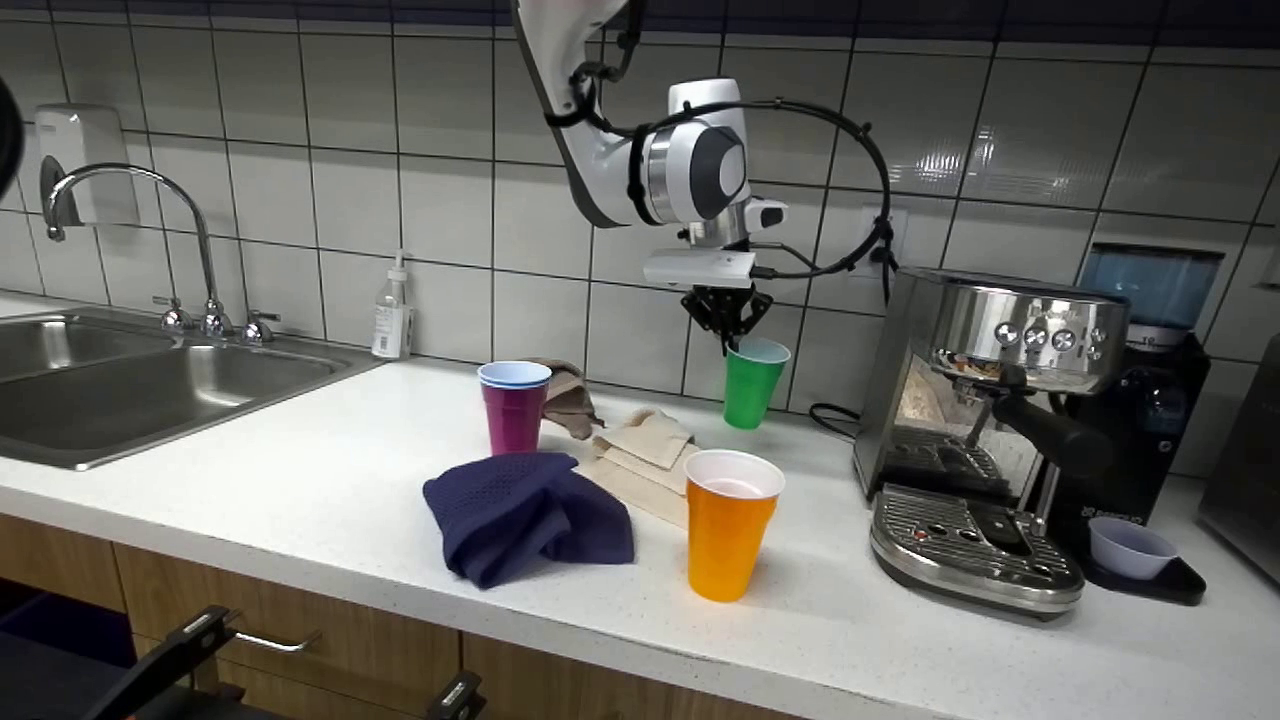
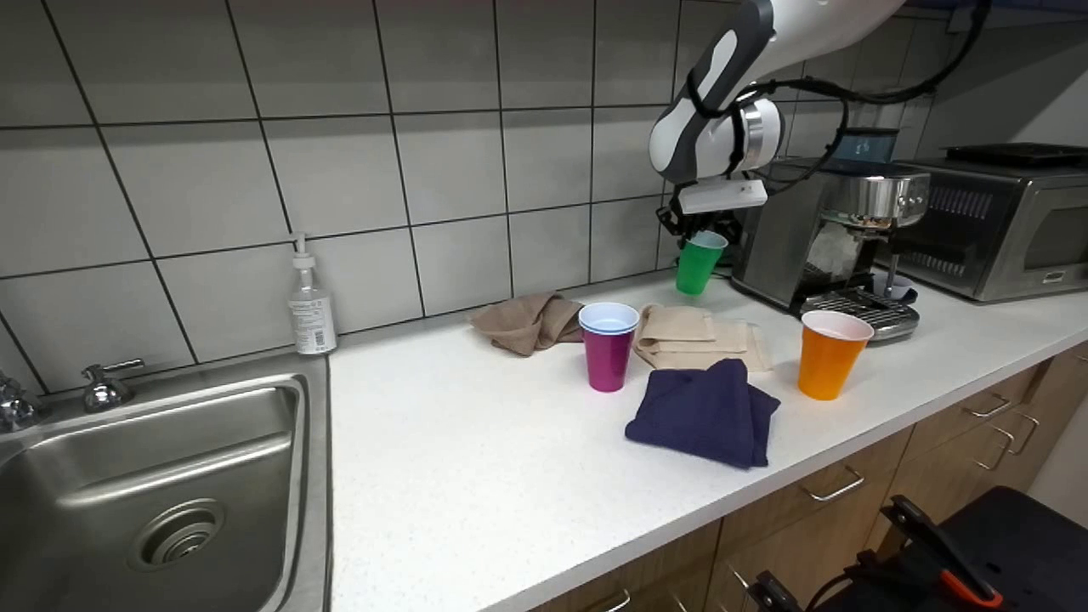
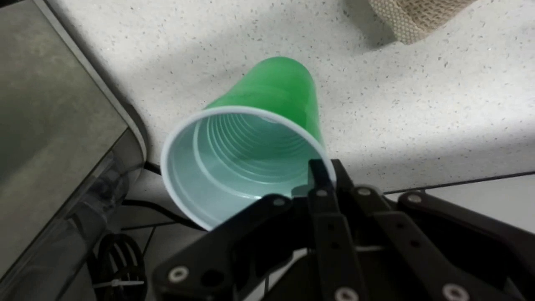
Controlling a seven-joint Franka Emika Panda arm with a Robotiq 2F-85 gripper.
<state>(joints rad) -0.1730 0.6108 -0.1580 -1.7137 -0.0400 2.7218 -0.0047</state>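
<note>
In an exterior view, you have the gripper point(image 1: 729, 346) pointing down in front of the tiled wall point(image 1: 450, 220), pinching a green cup point(image 1: 755, 390) by its rim. The cup looks slightly tilted at the back of the counter point(image 1: 350, 480), near the coffee machine point(image 1: 940, 420); you cannot tell whether its base touches the surface. On the counter, you see an upright orange cup point(image 1: 728, 535), a rumpled navy cloth point(image 1: 530, 520), a folded beige cloth point(image 1: 648, 440) and a purple cup point(image 1: 514, 418), pale blue at the mouth.

In an exterior view you also get the sink point(image 2: 316, 476), a soap bottle point(image 2: 311, 319) at its corner, a brown cloth point(image 2: 531, 323) by the wall and a microwave point(image 2: 1011, 225) past the coffee machine.

In the wrist view, you look into the green cup's pale, ribbed inside. Your gripper is closed on the cup's side at the lower right of the rim: one of the fingers point(image 3: 319, 179) sits inside the cup, the matching one outside. The coffee machine's side fills the left edge, and a corner of woven tan cloth point(image 3: 418, 19) shows at the top right.
</note>
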